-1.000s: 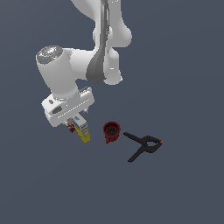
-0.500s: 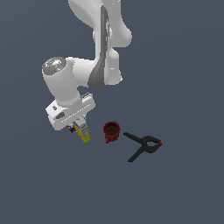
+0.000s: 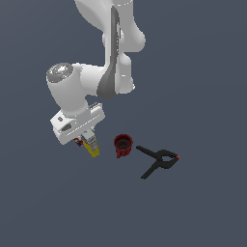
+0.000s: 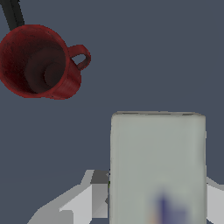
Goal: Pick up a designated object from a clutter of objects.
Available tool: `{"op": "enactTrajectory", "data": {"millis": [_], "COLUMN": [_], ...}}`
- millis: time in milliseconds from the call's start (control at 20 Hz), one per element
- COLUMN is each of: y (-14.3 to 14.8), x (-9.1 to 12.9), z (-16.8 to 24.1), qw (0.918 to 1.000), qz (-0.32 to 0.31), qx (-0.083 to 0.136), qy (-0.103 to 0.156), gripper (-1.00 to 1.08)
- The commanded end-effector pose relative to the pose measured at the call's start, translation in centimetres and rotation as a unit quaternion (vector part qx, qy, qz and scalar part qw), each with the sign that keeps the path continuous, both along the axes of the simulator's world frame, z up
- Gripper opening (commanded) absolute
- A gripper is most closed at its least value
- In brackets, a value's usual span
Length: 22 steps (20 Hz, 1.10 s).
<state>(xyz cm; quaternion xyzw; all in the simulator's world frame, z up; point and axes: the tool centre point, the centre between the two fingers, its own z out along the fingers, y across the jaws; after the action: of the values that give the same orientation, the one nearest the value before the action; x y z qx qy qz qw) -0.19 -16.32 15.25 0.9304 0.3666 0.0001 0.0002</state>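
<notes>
The carton point(image 3: 92, 148), yellow below and white on top, stands upright at the exterior view's left, and my hand hides most of it. In the wrist view its white top with blurred blue print point(image 4: 157, 162) fills the space between my fingers. My gripper point(image 3: 88, 141) is down over it and open, with one finger point(image 4: 94, 192) on each side, close to its walls. A small multicoloured can point(image 3: 77, 141) peeks out from under my hand, right beside the carton. The red cup point(image 3: 123, 145) stands to the exterior view's right of the carton and also shows in the wrist view point(image 4: 41, 61).
A black spring clamp point(image 3: 158, 162) with an orange tip point(image 3: 178, 157) lies on the grey floor to the exterior view's right of the red cup. Its black handles show at the edge of the wrist view point(image 4: 13, 13).
My hand has come down over the carton and now covers more of it. The cup, clamp and carton have not moved.
</notes>
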Motion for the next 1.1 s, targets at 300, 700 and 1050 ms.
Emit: {"op": "enactTrajectory", "data": {"millis": [300,700,1050], "y": [1.2,5.8,12.0], "x": [0.0,0.0,0.0], "z": [1.2,5.8,11.9], "qw": [1.0000,1.0000,1.0000], "qz": [0.000,0.000,0.000], "qx": [0.000,-0.001,-0.002], "qy": [0.000,0.000,0.000], "gripper": [-1.00,-1.00,-1.00]}}
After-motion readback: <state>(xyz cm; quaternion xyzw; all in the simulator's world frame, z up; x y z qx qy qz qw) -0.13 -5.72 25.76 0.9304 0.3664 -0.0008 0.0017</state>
